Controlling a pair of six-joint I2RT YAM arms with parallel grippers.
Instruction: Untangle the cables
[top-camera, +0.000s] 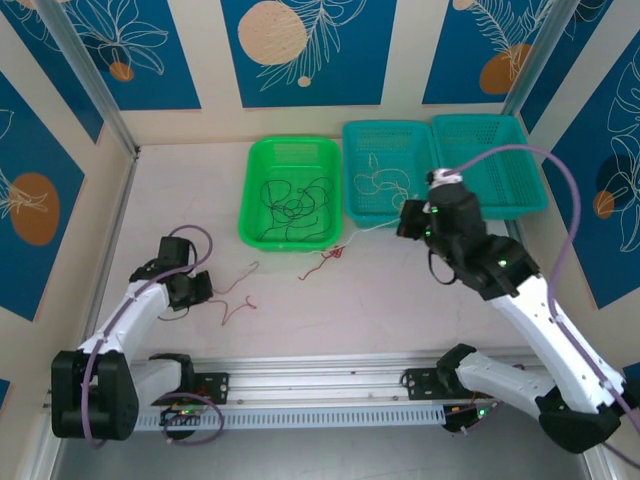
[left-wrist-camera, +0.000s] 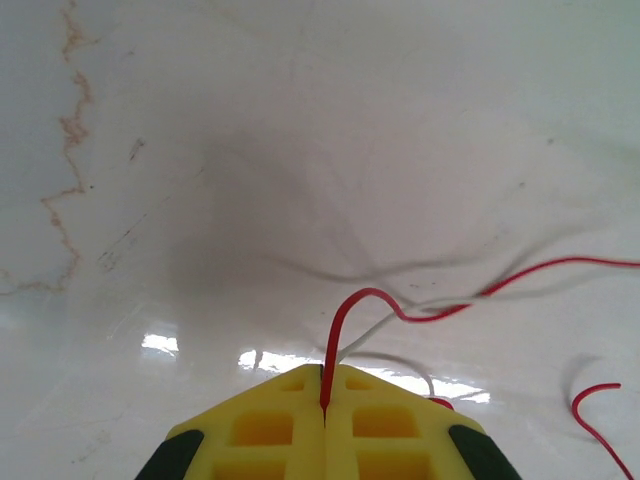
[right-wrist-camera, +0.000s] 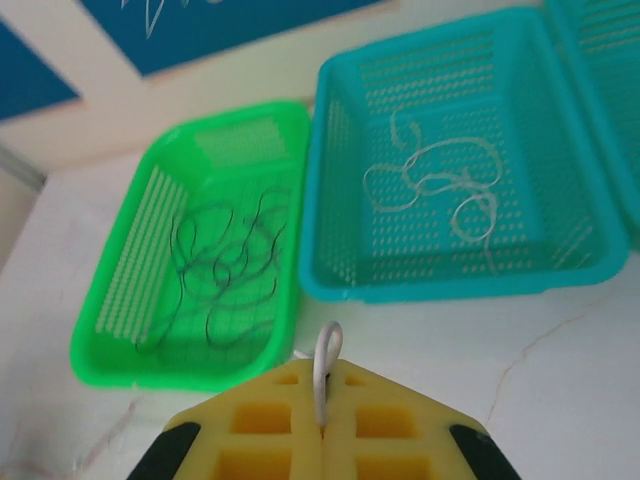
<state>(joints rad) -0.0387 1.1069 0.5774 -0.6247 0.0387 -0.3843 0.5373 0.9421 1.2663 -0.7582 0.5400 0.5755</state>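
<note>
Left end effector pressed together on a red cable low over the counter; right end effector pinches a white cable loop. Black cables lie in the green basket, white cables in the teal basket beside it, a red tangle just in front on the counter

The red cable is being cropped by the right edge (its near end being hidden between the yellow pads).
</note>
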